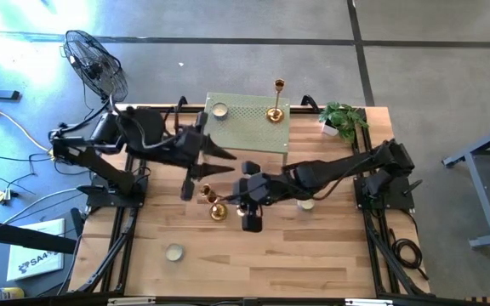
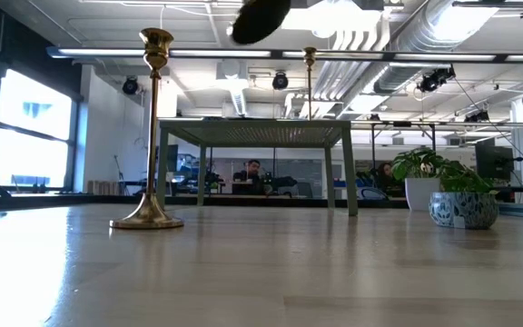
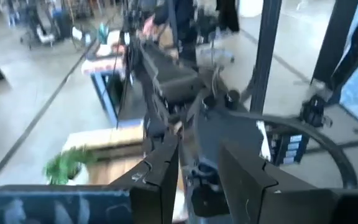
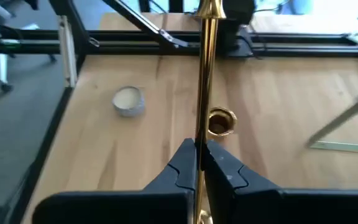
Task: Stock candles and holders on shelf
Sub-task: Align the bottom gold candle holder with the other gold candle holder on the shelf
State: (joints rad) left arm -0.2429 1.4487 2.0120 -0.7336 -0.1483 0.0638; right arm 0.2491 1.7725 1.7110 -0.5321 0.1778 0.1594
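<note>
The right end effector (image 4: pixel 201 163) is clenched on the thin stem of a tall gold candlestick (image 4: pixel 204 81), held over the middle of the wooden worktop (image 1: pixel 313 255) in front of the shelf (image 1: pixel 249 127). The left end effector (image 1: pixel 228 161) is poised by the shelf's front edge; it is partly open. On the shelf stand one brass holder (image 1: pixel 276 106) and one tealight (image 1: pixel 219 110) — another tealight (image 1: pixel 173 252) lies near the worktop's front. Partial lettering, "SA4", is read on a white box on the floor.
</note>
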